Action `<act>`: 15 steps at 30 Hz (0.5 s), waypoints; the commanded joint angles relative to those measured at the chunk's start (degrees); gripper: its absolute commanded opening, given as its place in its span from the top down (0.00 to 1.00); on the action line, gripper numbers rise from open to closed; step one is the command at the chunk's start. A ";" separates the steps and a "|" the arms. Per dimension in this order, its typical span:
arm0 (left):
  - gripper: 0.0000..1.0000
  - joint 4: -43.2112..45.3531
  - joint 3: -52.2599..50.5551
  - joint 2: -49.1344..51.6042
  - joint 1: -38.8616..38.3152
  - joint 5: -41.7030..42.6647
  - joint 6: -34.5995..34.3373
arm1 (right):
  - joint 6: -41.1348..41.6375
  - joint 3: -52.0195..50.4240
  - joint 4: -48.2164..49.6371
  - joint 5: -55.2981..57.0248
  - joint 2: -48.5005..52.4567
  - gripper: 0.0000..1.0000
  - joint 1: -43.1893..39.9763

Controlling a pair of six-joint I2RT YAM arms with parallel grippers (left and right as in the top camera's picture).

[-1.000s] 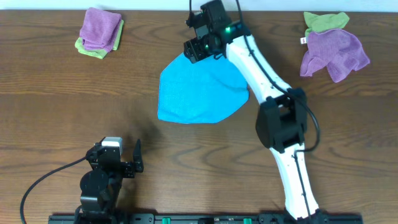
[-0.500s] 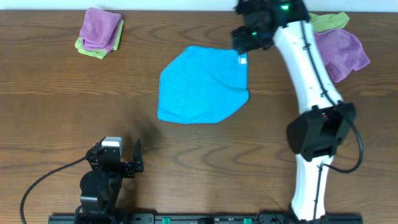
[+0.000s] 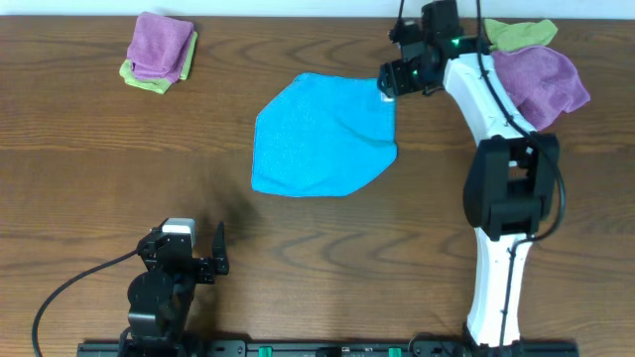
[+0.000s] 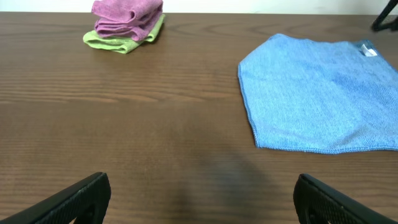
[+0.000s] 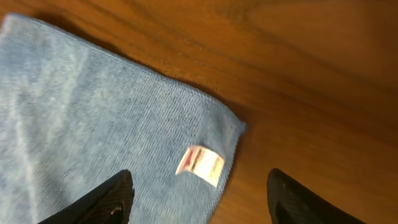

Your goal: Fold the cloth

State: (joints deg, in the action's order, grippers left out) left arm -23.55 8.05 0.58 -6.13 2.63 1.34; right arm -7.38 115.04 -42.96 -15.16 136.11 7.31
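Observation:
The blue cloth (image 3: 322,139) lies spread flat on the wooden table, its lower right part uneven. It also shows in the left wrist view (image 4: 323,99) and the right wrist view (image 5: 93,124). Its white label (image 5: 200,165) sits at the far right corner. My right gripper (image 3: 392,81) is open and hovers over that corner, its fingers (image 5: 199,202) straddling the label. My left gripper (image 3: 208,253) is open and empty near the table's front left (image 4: 199,205), well away from the cloth.
A folded purple cloth on a green one (image 3: 159,52) lies at the back left, also in the left wrist view (image 4: 126,25). A crumpled purple cloth (image 3: 536,84) on a green cloth (image 3: 521,35) lies at the back right, beside the right arm.
The right arm swung from the cloth's far left corner across to the far right corner and came down over the label. The cloth's top edge now lies flatter. The left arm has not moved.

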 commanded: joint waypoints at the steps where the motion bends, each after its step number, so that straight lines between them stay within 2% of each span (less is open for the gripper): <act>1: 0.05 -0.17 -1.14 -0.37 -0.24 0.15 0.37 | -0.37 -0.35 1.05 -1.62 2.36 0.33 0.26; 15: 0.05 -0.17 -1.14 -0.37 -0.24 0.15 0.37 | 1.57 -0.35 5.22 -1.70 5.29 0.38 -0.90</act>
State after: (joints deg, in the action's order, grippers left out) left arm -23.55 8.05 0.58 -6.13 2.63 1.34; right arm -7.03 114.96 -38.00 -15.99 140.00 7.16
